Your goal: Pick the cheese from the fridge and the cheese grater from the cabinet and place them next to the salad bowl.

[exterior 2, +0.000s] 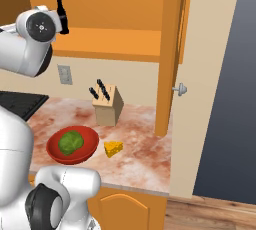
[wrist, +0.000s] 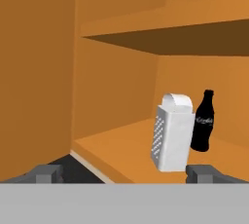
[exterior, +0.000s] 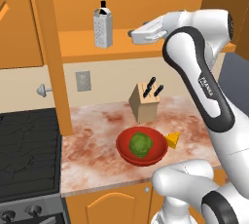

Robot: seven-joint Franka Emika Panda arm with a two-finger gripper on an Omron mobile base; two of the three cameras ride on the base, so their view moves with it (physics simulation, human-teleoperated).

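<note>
while your arm reaches up toward the cabinet (exterior: 97,47), the gripper (wrist: 125,173) sits level with the lower shelf, fingers spread wide apart with nothing between them. in the hand view the two finger tips (wrist: 46,173) show at the bottom, one at each side, and the cheese grater (wrist: 171,133) stands upright on the shelf ahead, closer to the right tip, not touching either. a dark cola bottle (wrist: 203,120) stands just behind the grater on its right, partly hidden by it. an upper shelf runs across above both.

from the left base view you see the grater (exterior: 103,26) on the open cabinet shelf, white handle up, with the hand (exterior: 148,31) to its right and apart from it. from the right base view the arm's joint covers most of the grater; only the bottle's neck (exterior 2: 61,16) pokes out beside it.

down on the counter (exterior: 97,159) the salad bowl (exterior: 142,146) holds its green lettuce ball. the cheese (exterior: 172,140) lies just beside the bowl's rim, on the counter; in the right base view the cheese (exterior 2: 113,148) is near the bowl (exterior 2: 73,144) with a small gap showing. a knife block (exterior: 145,102) stands behind the bowl. a stove (exterior: 26,155) sits at the counter's left end.
</note>
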